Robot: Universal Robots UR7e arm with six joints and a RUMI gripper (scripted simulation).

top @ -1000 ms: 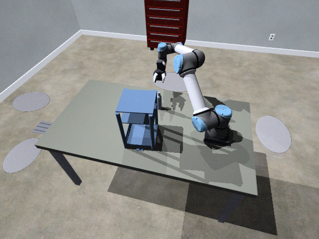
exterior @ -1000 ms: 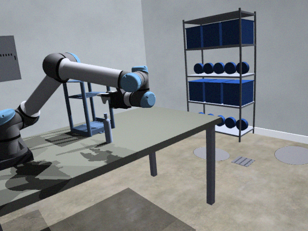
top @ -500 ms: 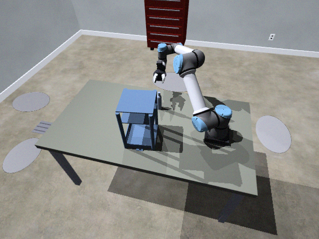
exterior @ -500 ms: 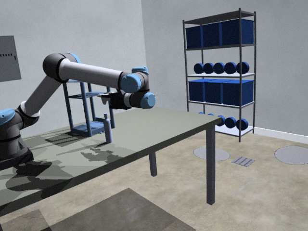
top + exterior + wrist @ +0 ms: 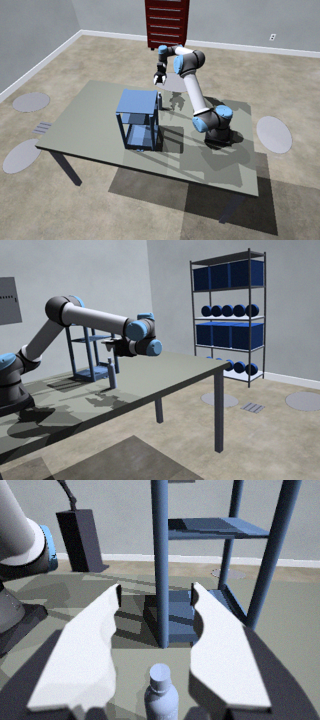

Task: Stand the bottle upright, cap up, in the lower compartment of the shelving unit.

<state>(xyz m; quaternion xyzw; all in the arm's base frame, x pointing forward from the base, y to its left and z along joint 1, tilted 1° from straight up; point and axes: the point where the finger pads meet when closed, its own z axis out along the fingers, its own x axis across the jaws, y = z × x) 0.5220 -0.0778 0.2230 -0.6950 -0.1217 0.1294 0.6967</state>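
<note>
A pale blue bottle (image 5: pixel 159 101) (image 5: pixel 111 375) (image 5: pixel 161 695) stands upright, cap up, on the table (image 5: pixel 85 116) (image 5: pixel 168 366), just outside the back corner of the blue shelving unit (image 5: pixel 136 103) (image 5: pixel 89 353) (image 5: pixel 160 555). The unit's lower compartment floor (image 5: pixel 138 135) (image 5: pixel 96 371) holds nothing that I can see. My gripper (image 5: pixel 159 82) (image 5: pixel 106 342) (image 5: pixel 156 585) hangs above and slightly behind the bottle. Its white fingers are partly apart with nothing between them. In the wrist view the bottle's cap shows below the gap between the fingers.
The arm's base (image 5: pixel 217 134) sits on the table to the right of the shelving unit. A red drawer cabinet (image 5: pixel 166 23) stands against the far wall. A tall metal rack (image 5: pixel 228 312) with blue boxes and rolls stands on the floor beyond the table.
</note>
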